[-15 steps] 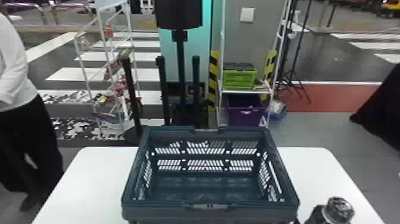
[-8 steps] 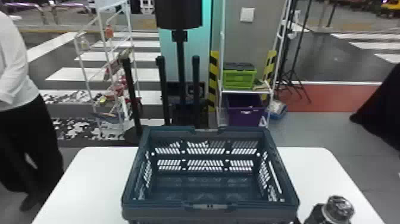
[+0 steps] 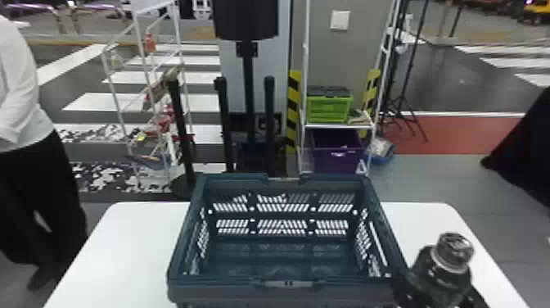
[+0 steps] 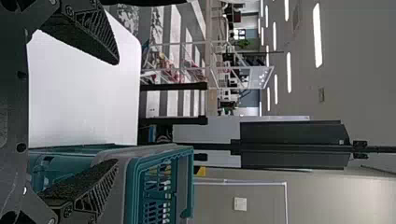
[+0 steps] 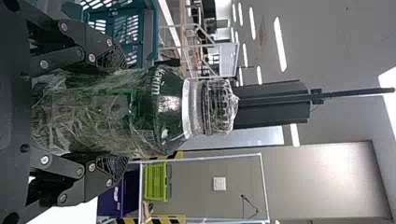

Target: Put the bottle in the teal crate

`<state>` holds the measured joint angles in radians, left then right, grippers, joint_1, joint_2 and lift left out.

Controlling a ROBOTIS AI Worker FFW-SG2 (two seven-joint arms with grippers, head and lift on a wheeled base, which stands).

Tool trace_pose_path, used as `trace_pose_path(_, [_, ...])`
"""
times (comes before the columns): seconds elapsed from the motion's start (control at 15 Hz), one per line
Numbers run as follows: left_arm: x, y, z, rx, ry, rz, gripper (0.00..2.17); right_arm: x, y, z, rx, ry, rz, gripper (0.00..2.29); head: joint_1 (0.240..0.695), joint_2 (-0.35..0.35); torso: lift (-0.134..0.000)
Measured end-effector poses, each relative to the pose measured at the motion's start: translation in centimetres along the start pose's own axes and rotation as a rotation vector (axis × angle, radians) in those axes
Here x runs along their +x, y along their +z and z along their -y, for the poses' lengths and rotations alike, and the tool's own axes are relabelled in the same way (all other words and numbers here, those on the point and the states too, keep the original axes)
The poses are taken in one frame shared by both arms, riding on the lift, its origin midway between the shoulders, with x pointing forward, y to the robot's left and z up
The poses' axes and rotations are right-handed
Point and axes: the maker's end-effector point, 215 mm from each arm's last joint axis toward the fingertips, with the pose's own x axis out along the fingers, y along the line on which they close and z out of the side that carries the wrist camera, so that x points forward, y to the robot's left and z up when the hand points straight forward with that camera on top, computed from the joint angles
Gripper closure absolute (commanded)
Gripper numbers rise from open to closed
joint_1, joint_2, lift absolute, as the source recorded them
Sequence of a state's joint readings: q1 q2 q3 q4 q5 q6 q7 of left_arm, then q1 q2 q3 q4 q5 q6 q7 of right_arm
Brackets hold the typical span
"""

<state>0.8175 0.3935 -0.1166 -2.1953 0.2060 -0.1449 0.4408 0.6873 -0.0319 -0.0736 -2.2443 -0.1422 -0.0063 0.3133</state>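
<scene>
The green bottle (image 5: 159, 112) has moved up in the head view and a little left, closer to the right-hand side of the teal crate (image 3: 288, 282), which sits where it was on the white table (image 3: 122, 245). The right gripper (image 5: 114, 113) has its fingers clamped on either side of the bottle, which it holds roughly upright. That looks like the start of the carry: the bottle is still outside the crate, just beside it, and likely needs to go higher and across the side wall before being lowered. The left gripper (image 4: 116, 112) is by the crate with its fingers wide apart, holding nothing.

The bottle's base is hard to account for: the head view's bottom edge cuts it off, and in the right wrist view it runs back among the gripper parts. So I can't tell whether it clears the crate's rim. Crinkled clear wrap blurs the bottle's body and cap (image 5: 217, 107). The crate's near wall is cropped low down.
</scene>
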Motion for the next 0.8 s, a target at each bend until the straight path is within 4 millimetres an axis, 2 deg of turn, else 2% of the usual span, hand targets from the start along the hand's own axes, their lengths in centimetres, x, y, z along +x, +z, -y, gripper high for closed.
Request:
trace_pose_path(0.33, [0.0, -0.2, -0.1, 0.0, 0.0, -0.003, 0.14, 5.3, 0.1, -2.7, 0.01, 0.061, -0.123, 2.04, 0.499, 0.0, 0.0])
trace_pose_path(0.6, [-0.3, -0.5, -0.2, -0.008, 0.003, -0.002, 0.14, 9.5, -1.3, -5.3, 0.001, 0.109, -0.274, 2.04, 0.499, 0.0, 0.0])
trace_pose_path(0.8, [-0.4, -0.8, -0.3, -0.012, 0.007, -0.004, 0.14, 11.2, -3.2, -6.6, 0.0, 0.14, -0.416, 2.04, 0.499, 0.0, 0.0])
